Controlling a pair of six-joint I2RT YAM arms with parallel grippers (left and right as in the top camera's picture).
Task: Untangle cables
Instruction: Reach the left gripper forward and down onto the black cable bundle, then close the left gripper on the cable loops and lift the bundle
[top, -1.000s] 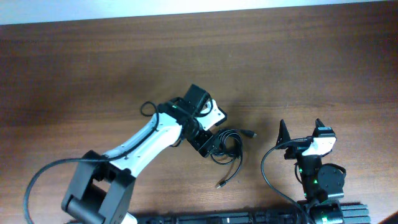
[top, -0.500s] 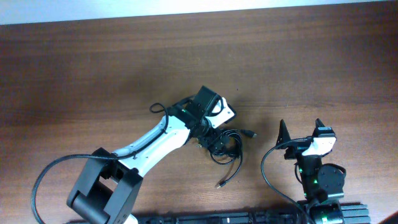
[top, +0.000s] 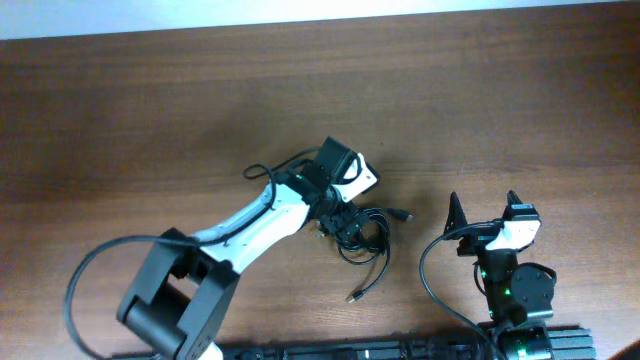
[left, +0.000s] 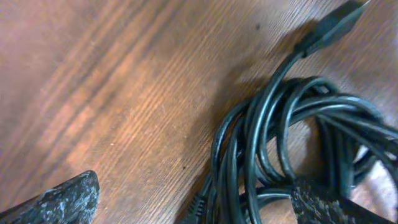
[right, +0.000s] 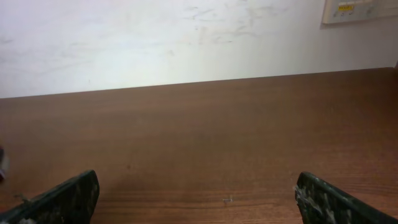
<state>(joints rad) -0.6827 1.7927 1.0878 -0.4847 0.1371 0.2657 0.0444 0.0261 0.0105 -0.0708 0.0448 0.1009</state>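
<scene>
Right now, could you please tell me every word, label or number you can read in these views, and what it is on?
None can be read.
The wall plate in the right wrist view bears a small yellow label, too blurred to read.

The tabletop (top: 150, 120) is reddish-brown wood with darker grain streaks running across it. The cables (top: 365, 235) are glossy black and show a faint green cast up close. The left arm (top: 262, 215) is white with black joints. The right arm (top: 510, 280), at four o'clock, is black with a white block and small green lights. The left pincer (left: 199, 208) and the right pincer (right: 199, 202) have black tips speckled grey. The wall (right: 186, 37) is off-white with faint grey scuffs.
</scene>
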